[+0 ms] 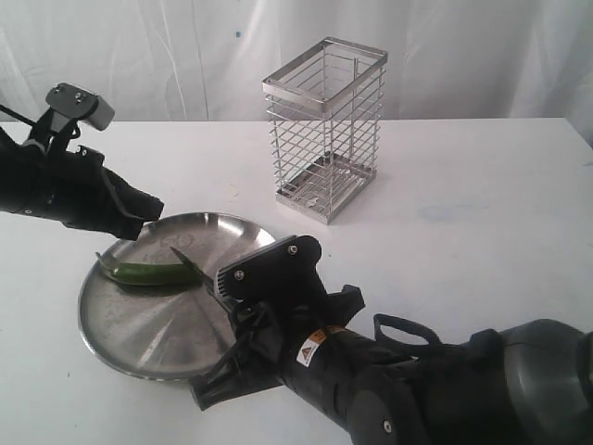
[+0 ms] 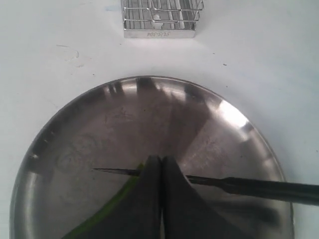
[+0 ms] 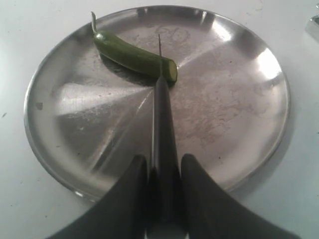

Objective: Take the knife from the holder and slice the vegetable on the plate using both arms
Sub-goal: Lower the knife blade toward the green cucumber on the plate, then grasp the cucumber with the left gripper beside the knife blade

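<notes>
While clamped narrow on the black handle of the knife [image 3: 160, 109], reaches in low over the rim of the plate [image 3: 239, 99] – talking about the right gripper [image 3: 162, 164], with a finger pressed to each side of that handle. Got the blade aimed straight out from the wrist, thin edge down, crossing the vegetable [image 3: 132, 57] right by its flat, pale cut end. Can't really tell whether biting in or only resting on the skin. Found the vegetable lying on its side in the left part of the plate, going by the outside camera, thin curled stem aimed at the rim. Over on the other side, got the left gripper [image 1: 141, 221] pinched fully together with nothing in it, hanging well above the rim, close to that stem end. From its own wrist camera, looks down past the closed fingers [image 2: 144, 204] onto the blade and a bit of green. Then, well behind the plate on the white table [image 1: 482, 204], standing upright and well apart from both arms: the holder [image 1: 324, 130], shiny wire grid with a flat rim
</notes>
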`<state>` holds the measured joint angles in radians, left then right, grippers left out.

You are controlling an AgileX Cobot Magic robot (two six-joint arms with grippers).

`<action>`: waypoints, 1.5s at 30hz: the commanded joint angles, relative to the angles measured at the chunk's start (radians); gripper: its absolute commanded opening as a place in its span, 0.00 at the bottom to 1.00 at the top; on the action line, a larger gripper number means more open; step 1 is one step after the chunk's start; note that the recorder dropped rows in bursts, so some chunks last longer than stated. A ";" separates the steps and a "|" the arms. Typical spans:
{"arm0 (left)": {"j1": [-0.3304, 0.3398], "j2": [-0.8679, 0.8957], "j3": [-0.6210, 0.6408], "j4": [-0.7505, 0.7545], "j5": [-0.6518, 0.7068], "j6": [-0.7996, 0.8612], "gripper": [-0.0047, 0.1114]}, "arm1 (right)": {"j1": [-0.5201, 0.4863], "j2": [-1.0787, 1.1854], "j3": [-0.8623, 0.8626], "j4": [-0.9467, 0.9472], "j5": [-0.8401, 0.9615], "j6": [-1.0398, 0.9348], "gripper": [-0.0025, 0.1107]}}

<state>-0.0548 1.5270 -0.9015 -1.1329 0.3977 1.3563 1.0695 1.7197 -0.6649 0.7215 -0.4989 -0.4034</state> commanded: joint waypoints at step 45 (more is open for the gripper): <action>-0.109 0.173 0.015 0.244 -0.114 0.075 0.13 | 0.005 -0.014 0.000 0.009 -0.097 -0.051 0.02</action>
<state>-0.1574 1.7323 -0.8918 -0.8729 0.2292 1.5106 1.0702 1.7197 -0.6649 0.7254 -0.5528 -0.4066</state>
